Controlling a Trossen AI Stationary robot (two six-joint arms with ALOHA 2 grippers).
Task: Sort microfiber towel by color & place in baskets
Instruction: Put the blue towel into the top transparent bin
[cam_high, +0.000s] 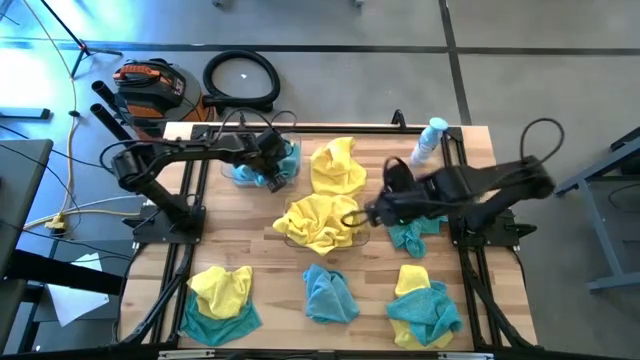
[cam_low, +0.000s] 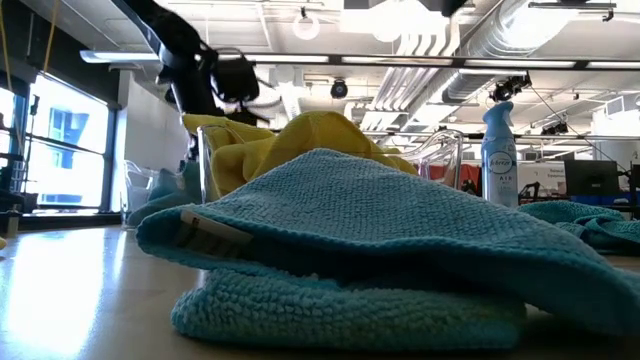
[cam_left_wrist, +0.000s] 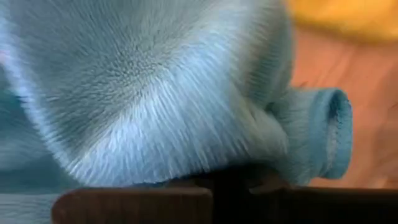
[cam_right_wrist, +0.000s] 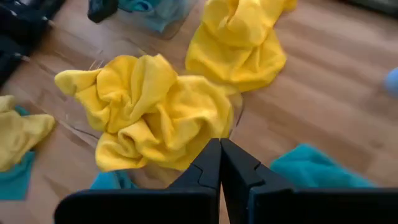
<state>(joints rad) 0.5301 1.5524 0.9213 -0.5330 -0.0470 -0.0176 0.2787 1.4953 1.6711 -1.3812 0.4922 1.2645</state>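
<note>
L end effector (cam_high: 270, 165) sits at the far-left basket (cam_high: 290, 172), closed; its wrist view is filled w/ teal towel (cam_left_wrist: 155, 93) pressed right against the fingers, but can't tell if cloth is actually pinched. That basket holds teal cloth only.

R end effector (cam_high: 384, 198) is closed, fingers (cam_right_wrist: 208, 168) touching tip to tip w/ nothing between them, hovering at the right edge of the centre basket (cam_right_wrist: 235, 115). That basket holds a crumpled yellow towel (cam_high: 318, 222). Another yellow towel (cam_high: 338, 166) lies loose on the table (cam_high: 500, 300), just beyond the basket, touching it.

A teal towel (cam_high: 410, 235) lies on the table under the R arm, just beside the centre basket.

Near edge of table, three heaps well apart:
- left: yellow on teal (cam_high: 222, 298)
- mid: teal only (cam_high: 330, 295); it fills the low view's foreground (cam_low: 380, 250)
- right: teal on yellow (cam_high: 422, 305)

Spray bottle (cam_high: 430, 138) lies at far-right corner of table; low view shows it upright (cam_low: 500, 150) behind the towels.
</note>
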